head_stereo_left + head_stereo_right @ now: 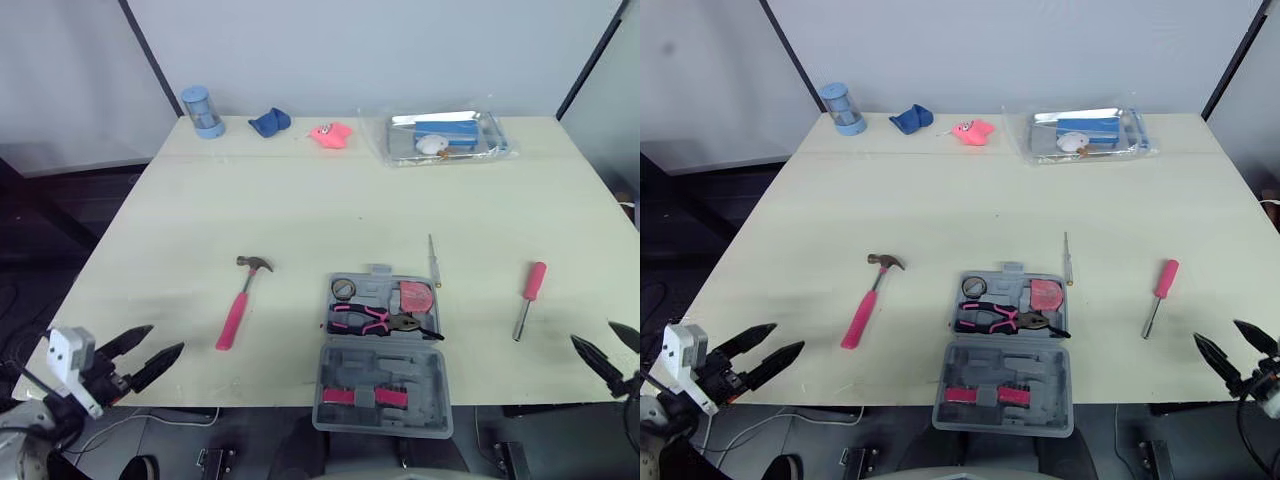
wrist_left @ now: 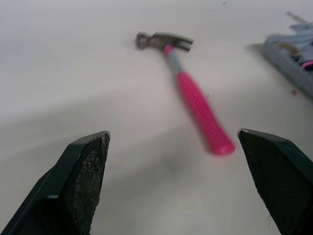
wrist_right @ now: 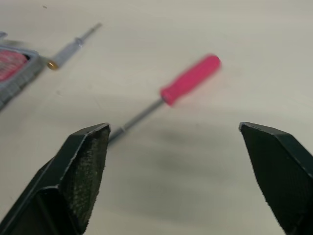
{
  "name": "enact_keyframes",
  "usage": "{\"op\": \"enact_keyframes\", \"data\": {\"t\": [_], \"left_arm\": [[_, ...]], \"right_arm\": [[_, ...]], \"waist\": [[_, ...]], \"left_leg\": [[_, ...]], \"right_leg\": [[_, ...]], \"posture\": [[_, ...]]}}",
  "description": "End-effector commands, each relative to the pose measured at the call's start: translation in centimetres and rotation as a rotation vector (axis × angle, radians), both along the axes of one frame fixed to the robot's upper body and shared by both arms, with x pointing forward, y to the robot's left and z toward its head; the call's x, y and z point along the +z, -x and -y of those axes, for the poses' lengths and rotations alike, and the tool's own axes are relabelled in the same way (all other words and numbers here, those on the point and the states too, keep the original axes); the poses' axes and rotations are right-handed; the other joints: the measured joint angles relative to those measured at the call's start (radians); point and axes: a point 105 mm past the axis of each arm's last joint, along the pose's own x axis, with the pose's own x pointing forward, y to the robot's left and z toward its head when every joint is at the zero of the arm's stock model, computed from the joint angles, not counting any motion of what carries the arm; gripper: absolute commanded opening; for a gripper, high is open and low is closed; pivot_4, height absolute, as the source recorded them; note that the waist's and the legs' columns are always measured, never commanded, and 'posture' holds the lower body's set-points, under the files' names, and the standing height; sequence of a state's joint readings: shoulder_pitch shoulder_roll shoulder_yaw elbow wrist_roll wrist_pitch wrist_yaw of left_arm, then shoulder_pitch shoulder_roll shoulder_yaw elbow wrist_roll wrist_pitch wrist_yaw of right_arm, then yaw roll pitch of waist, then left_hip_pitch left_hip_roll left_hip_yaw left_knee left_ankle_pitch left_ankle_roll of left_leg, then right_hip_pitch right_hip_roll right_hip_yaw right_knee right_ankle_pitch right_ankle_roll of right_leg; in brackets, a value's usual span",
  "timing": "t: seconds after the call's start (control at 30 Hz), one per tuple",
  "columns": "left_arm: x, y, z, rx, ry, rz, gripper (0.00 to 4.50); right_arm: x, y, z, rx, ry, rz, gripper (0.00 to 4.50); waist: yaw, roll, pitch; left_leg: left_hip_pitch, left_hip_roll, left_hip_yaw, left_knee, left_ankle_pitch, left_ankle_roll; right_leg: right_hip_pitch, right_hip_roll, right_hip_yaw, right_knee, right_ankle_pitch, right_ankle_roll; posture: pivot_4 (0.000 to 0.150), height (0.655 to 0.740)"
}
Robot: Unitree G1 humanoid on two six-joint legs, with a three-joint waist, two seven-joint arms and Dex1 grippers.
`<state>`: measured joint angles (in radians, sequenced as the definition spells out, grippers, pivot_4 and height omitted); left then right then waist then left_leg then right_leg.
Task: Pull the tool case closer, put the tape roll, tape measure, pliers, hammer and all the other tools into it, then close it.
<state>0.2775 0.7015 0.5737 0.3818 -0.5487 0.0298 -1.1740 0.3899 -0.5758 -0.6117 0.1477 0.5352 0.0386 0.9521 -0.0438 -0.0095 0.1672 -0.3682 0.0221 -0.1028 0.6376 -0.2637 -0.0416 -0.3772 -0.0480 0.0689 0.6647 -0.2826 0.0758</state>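
1. I cannot read any brand or writing on the tools or the case – it is all too small.
2. The tool case (image 1: pixel 383 355) lies open at the near edge of the bench (image 1: pixel 300 210), just right of centre, and its near end overhangs that edge.
3. The far half of the case holds the tape roll (image 1: pixel 344 288) at its left, the pink tape measure (image 1: pixel 414 295) at its right, and the pliers (image 1: pixel 378 321) lying crosswise with pink-and-black handles to the left.
4. The hammer (image 1: pixel 243 298) lies on the bench to the left of the case, well apart. Its long axis runs near-to-far with the head at the far end, and the pink handle slants toward my left hand.
5. The pink-handled screwdriver (image 1: pixel 528 298) lies to the right of the case, handle far and shaft pointing near. A thin metal tool (image 1: pixel 433 260) lies just beyond the case's far right corner.
6. My left hand (image 1: pixel 166 338) is released – fingers spread wide, holding nothing, at the near left edge facing the hammer.
7. My right hand (image 1: pixel 594 333) is likewise spread and empty, at the near right edge facing the screwdriver.
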Motion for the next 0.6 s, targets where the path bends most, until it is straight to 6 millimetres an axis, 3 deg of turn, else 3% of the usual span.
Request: {"op": "enact_keyframes", "data": {"t": [0.03, 0.2, 0.33, 0.6], "left_arm": [[0.3, 0.7, -1.5, 0.038, -0.037, 0.016, 4.50], [0.7, 0.1, -1.3, 0.024, -0.053, 0.031, 4.50], [1.5, -0.9, -0.3, -0.038, -0.066, 0.060, 4.50], [3.4, -4.2, 7.2, -0.460, -0.133, 0.124, 4.50]], "right_arm": [[-0.1, 1.4, 1.7, -0.067, 0.015, 0.013, 4.48], [-1.0, 2.0, 2.2, -0.079, 0.014, -0.017, 4.48], [0.0, 1.2, 1.6, -0.033, 0.021, 0.011, 4.48], [2.9, -1.7, -6.2, 0.371, 0.041, 0.029, 4.48]], "waist": [[0.000, 0.000, 0.000], [0.001, 0.000, 0.000], [0.001, 0.000, 0.000], [0.003, 0.000, 0.000]], "left_leg": [[0.000, 0.000, 0.000, 0.000, 0.000, 0.000], [0.000, 0.000, 0.001, 0.000, 0.000, 0.000], [0.000, 0.000, 0.001, 0.000, 0.000, 0.000], [0.000, 0.000, 0.001, 0.000, 0.000, 0.000]], "right_leg": [[0.000, 0.000, 0.000, 0.000, 0.000, 0.000], [0.000, 0.000, 0.001, -0.001, 0.000, 0.000], [0.000, 0.000, 0.001, -0.001, 0.000, 0.000], [0.001, 0.000, 0.001, -0.001, 0.000, 0.001]], "posture": [[0.150, 0.7400], [0.150, 0.7400], [0.150, 0.7400], [0.150, 0.7400]]}}
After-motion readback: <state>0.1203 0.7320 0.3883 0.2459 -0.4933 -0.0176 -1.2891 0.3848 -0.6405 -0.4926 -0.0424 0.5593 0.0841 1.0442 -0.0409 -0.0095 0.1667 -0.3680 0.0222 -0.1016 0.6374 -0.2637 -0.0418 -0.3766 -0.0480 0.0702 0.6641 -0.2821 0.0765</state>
